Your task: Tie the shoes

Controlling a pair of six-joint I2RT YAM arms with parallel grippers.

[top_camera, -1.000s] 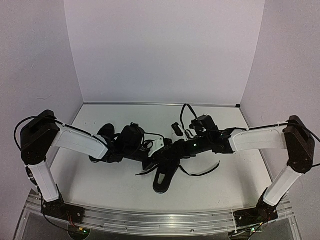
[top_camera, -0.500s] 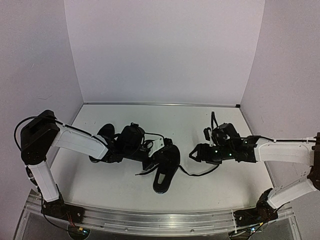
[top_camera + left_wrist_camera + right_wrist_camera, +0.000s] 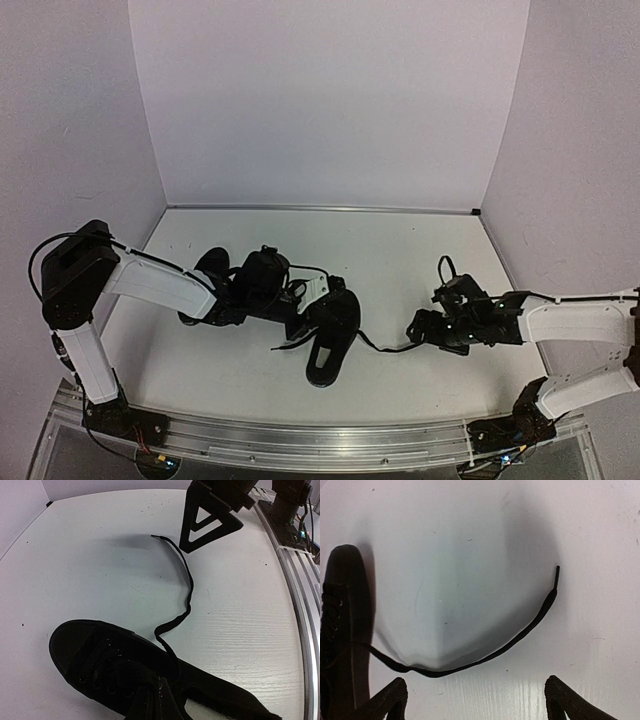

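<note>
**A:** Right gripper (image 3: 474, 686) is spread wide. Both fingers (image 3: 387, 700) sit low over the table (image 3: 400, 250), and nothing is pinched between them.

**B:** And the lace (image 3: 470, 666)?

**A:** It's lying loose on the table just ahead of those fingers. It runs from the shoe (image 3: 330, 338) out to the right in a shallow curve. The tip is free, resting on the tabletop.

**B:** Over to the left gripper (image 3: 151, 702), then.

**A:** Pressed together, right down on the shoe's lacing. In the wrist view its black fingers blend into the black upper. I can't tell whether it's pinching a lace, the tongue, or nothing at all.

**B:** Where does that shoe sit?

**A:** Around the middle of the table, a bit left of centre. It sits closer to the front edge than the back wall, with its toe pointing away from the arm bases. From the left wrist you see the toe cap at the left and the eyelets behind it, and the lace snakes away toward the right gripper.

**B:** The second shoe (image 3: 208, 268)?

**A:** Further left, behind the left forearm and mostly hidden by it. Only a dark rounded end shows. I can't say whether the two shoes touch.

**B:** And the two grippers?

**A:** Well apart, the left on the shoe and the right out beside the lace's far end.
</note>
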